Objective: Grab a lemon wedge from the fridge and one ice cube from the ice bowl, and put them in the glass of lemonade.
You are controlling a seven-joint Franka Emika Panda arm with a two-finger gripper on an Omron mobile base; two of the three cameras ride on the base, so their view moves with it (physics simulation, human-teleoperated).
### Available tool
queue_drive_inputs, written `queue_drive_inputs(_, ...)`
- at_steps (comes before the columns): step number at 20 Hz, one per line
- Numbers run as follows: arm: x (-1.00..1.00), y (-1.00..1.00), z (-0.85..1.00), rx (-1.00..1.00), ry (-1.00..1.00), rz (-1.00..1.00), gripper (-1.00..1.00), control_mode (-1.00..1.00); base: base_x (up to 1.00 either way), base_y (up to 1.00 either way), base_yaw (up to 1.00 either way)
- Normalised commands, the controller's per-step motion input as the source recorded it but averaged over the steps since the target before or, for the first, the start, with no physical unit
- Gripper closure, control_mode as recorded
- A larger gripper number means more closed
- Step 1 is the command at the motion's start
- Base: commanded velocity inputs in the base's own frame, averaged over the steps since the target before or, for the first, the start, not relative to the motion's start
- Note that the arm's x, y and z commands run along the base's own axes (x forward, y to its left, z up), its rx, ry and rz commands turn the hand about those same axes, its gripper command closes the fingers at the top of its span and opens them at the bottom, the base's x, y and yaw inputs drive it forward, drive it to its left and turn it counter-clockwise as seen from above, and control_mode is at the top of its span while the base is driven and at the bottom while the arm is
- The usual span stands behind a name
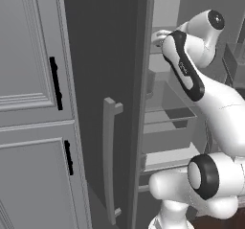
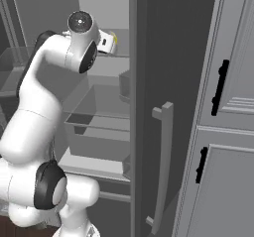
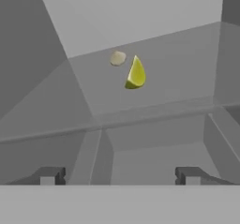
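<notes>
The fridge (image 1: 103, 55) stands open, and my arm reaches onto one of its upper pale grey shelves (image 3: 178, 59). The lemon wedge (image 3: 135, 73), small and bright yellow-green, lies on that shelf ahead of my gripper (image 3: 121, 175) and well apart from it. In the right base view a speck of yellow, the lemon wedge (image 2: 115, 36), shows just past my hand (image 2: 105, 41). My gripper is open, its fingertips (image 3: 51, 175) set wide with nothing between them. The ice bowl and the glass of lemonade are out of view.
A small beige lump (image 3: 117, 58) lies on the shelf just left of the wedge. The fridge door (image 2: 168, 82) with its long bar handle (image 2: 163, 166) stands beside the arm. Panelled light grey cabinets (image 1: 33, 103) flank the fridge. Lower shelves and a drawer (image 2: 94, 132) sit under the arm.
</notes>
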Motion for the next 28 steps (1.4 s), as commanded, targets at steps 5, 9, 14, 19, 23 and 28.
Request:
queue_drive_inputs(5,0.70,0.00,-0.10,0.00,0.05,0.00,-1.00,-1.00,0.00,0.00,0.00)
queue_drive_inputs(9,0.61,0.00,-0.03,0.00,0.04,0.00,-1.00,-1.00,0.00,0.00,0.00)
queue_drive_inputs(14,0.52,0.00,-0.06,0.00,0.03,0.00,-1.00,-1.00,0.00,0.00,0.00)
queue_drive_inputs(19,0.45,0.00,-0.16,0.00,0.02,0.00,-1.00,-1.00,0.00,0.00,0.00)
queue_drive_inputs(23,0.39,0.00,-0.12,0.00,0.00,0.00,-1.00,-1.00,0.00,0.00,0.00)
queue_drive_inputs(28,0.40,0.00,-0.12,0.00,0.00,0.00,-1.00,-1.00,0.00,0.00,0.00)
